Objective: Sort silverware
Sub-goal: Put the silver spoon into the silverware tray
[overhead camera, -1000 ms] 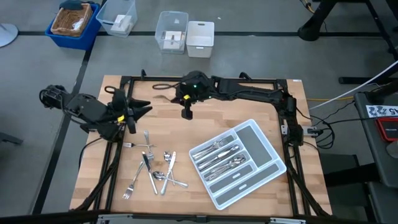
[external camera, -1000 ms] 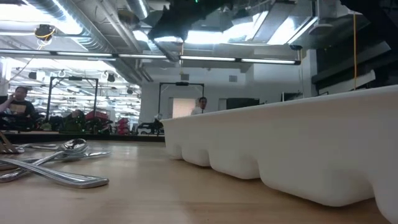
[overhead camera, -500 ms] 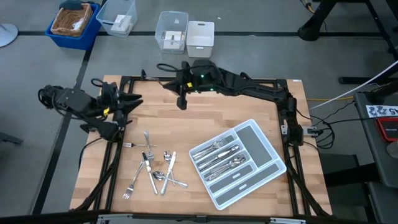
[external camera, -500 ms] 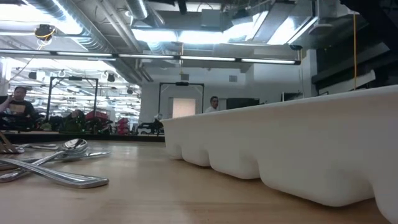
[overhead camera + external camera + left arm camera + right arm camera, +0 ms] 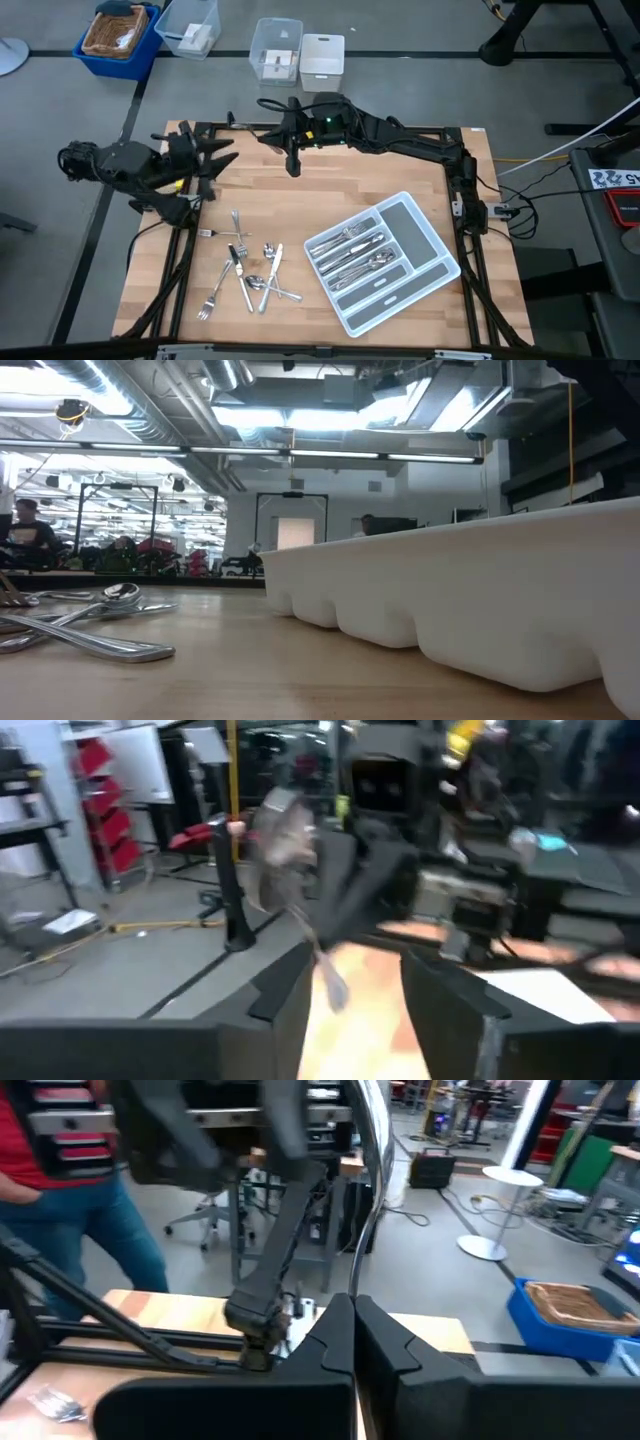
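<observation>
Counter (image 5: 330,190): pale wood planks, black frame round the edge.

Right arm (image 5: 400,143): stretched along the far edge of the counter, reaching toward the far left part. Right pincer (image 5: 293,160) points nearly level over bare wood near the far edge, clenched; the right wrist view shows its two fingers pressed together with nothing between them.

Left arm (image 5: 120,165): at the counter's left edge, far half. Left pincer (image 5: 208,160) spread apart, grasping nothing; the left wrist view shows a clear gap between the fingers (image 5: 290,1000).

Tray (image 5: 425,275): light grey, compartmented, set at a slant on the right half of the counter. Several pieces of sorted silverware (image 5: 355,255) lie in its compartments on the side toward the counter's middle.

Loose silverware (image 5: 245,265): forks, spoons and knives scattered on the near left part of the counter, some overlapping, well apart from both pincers. The low view shows a spoon (image 5: 100,600) among them, lying flat.
</observation>
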You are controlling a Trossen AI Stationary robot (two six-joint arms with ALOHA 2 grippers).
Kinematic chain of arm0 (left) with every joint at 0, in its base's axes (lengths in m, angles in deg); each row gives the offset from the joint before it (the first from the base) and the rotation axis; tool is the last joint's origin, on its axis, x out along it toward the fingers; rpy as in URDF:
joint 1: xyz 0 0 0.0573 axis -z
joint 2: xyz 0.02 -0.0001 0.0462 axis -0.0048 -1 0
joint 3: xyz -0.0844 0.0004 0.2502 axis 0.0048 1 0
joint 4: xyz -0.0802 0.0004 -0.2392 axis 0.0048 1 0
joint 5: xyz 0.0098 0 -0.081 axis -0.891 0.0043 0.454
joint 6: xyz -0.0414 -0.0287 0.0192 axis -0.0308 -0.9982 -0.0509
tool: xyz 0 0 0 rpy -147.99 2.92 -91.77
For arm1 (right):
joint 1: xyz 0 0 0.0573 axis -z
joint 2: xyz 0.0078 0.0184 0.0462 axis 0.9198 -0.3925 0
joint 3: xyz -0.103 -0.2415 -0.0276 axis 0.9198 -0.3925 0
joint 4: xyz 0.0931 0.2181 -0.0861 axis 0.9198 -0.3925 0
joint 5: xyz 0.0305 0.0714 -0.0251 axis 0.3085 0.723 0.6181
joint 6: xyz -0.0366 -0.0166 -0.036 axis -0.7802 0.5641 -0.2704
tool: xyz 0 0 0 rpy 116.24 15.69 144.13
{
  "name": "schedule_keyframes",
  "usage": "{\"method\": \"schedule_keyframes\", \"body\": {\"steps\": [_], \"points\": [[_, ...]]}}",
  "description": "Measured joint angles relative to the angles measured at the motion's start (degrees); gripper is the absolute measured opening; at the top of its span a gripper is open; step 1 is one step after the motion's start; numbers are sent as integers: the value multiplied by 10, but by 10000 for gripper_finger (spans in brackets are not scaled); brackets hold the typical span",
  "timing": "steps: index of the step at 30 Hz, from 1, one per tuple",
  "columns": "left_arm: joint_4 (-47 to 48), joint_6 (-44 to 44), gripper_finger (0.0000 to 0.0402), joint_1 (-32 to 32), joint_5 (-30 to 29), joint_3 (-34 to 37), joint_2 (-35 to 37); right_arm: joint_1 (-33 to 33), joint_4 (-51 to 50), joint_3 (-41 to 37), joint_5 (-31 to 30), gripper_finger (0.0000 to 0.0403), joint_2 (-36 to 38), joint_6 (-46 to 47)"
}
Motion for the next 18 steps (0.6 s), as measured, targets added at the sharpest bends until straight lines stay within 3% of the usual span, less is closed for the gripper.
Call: {"method": "schedule_keyframes", "body": {"steps": [6, 12, 18], "points": [[-14, -1, 196, -61, -5, 0, -28, 0, 1, 0, 33, 1, 0, 0], [-30, -27, 201, -101, 0, 0, -59, -1, 0, 0, 43, 1, 0, -1], [-55, -18, 197, -124, 83, 0, -81, -1, 2, 0, 44, 1, 0, -3]]}}
